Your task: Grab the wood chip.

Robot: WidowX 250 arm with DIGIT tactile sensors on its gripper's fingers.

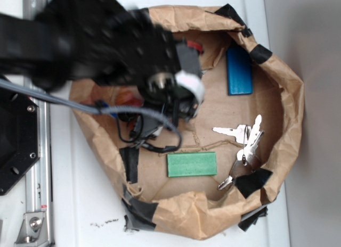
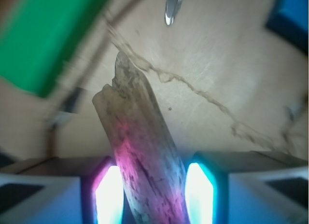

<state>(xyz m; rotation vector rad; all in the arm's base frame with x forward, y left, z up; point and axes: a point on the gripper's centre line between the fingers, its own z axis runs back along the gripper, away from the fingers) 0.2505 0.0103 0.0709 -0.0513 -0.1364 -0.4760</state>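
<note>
The wood chip (image 2: 140,151) is a rough, elongated grey-brown piece with a jagged far end, and it fills the middle of the wrist view. It runs between my gripper's (image 2: 153,195) two glowing pads; the left pad (image 2: 108,195) and the right pad touch its sides, so the gripper is shut on it. In the exterior view my gripper (image 1: 187,104) sits inside the brown paper bag (image 1: 290,98), left of centre, pointing down at the bag's floor. There the arm hides the wood chip.
A green block (image 1: 192,164) (image 2: 48,35) lies near the bag's front. A blue block (image 1: 239,71) (image 2: 292,16) lies at the back right. A bunch of keys (image 1: 245,143) rests at the right. Something red (image 1: 194,46) peeks out behind the arm. Black tape patches the bag's rim.
</note>
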